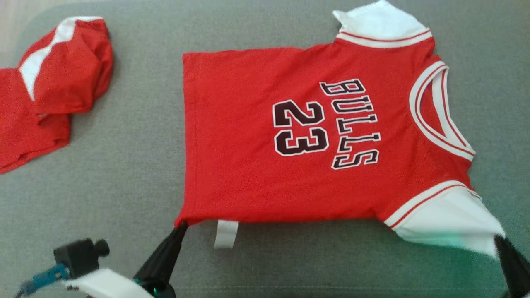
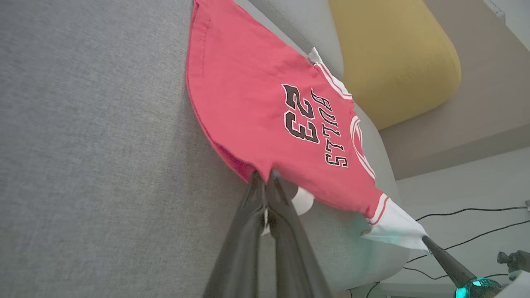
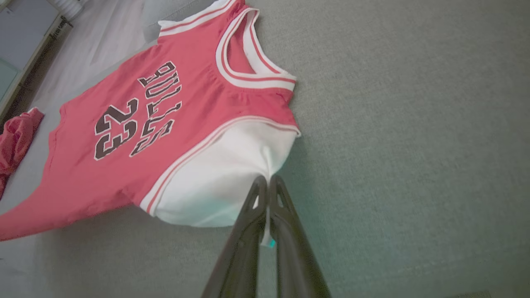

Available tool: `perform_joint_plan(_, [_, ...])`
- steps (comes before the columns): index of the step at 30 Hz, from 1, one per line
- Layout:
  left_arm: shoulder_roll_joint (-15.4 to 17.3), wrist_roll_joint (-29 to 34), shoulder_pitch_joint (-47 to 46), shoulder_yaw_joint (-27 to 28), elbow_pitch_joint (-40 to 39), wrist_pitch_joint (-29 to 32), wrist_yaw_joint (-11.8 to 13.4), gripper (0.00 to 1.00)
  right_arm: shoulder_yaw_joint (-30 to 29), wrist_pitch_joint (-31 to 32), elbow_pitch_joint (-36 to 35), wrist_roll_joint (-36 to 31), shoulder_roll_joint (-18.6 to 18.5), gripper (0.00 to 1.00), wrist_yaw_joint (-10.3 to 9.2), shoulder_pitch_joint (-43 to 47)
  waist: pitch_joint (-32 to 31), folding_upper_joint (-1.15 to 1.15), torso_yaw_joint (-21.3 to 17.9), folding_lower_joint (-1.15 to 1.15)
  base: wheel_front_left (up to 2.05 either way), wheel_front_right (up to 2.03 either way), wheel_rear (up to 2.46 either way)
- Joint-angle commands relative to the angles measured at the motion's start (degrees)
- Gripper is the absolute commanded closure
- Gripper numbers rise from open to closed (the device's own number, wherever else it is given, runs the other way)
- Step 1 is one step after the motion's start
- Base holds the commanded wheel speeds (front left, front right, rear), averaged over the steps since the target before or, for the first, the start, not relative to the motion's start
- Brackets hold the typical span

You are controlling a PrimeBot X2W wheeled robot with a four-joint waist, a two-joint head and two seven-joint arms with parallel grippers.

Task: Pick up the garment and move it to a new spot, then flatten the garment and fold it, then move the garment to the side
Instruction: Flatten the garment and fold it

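Red jersey (image 1: 248,145) laid flat on grey upholstery (image 1: 124,174) — held at two near corners.
Chest print up, collar to the right, hem to the left, mid-scene. Left fingers (image 1: 163,256) pinched tight on near-left hem corner, just beside white tag (image 1: 226,234); right fingers (image 1: 511,258) clamped on tip of near white sleeve, near right. 2nd red garment (image 1: 62,74) bunched at far left — well apart.

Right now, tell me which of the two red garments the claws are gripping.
The flat Bulls 23 jersey: left claw pinches its hem corner, right claw its white sleeve. The crumpled red-and-white garment lies untouched, apart.
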Motion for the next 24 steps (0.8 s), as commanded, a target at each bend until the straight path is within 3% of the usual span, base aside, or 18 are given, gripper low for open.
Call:
perform_joint_plan(1, [1.26, 0.33, -3.82, 2.32, -2.02, 0.39, 0.49, 1.00, 0.56, 0.56, -1.56, 0.30, -0.84, 1.00, 0.39, -4.93, 1.14, 0.00, -0.32, 0.01, 0.00, 0.00, 0.00])
perform_joint_plan(14, [0.97, -0.37, -24.62, 2.15, 8.18, 11.06, 3.81, 1.00, 3.29, 15.02, 9.34, -9.80, -3.24, 1.00, 0.39, -35.07, 5.50, 0.00, 0.17, 0.01, 0.00, 0.00, 0.00])
perform_joint_plan(24, [2.61, 4.15, -33.87, -1.35, 17.38, 14.85, 3.39, 1.00, 5.96, 13.65, 22.13, -17.38, -5.54, 1.00, 0.39, -49.89, 7.62, 0.00, 0.26, 0.01, 0.00, 0.00, 0.00])
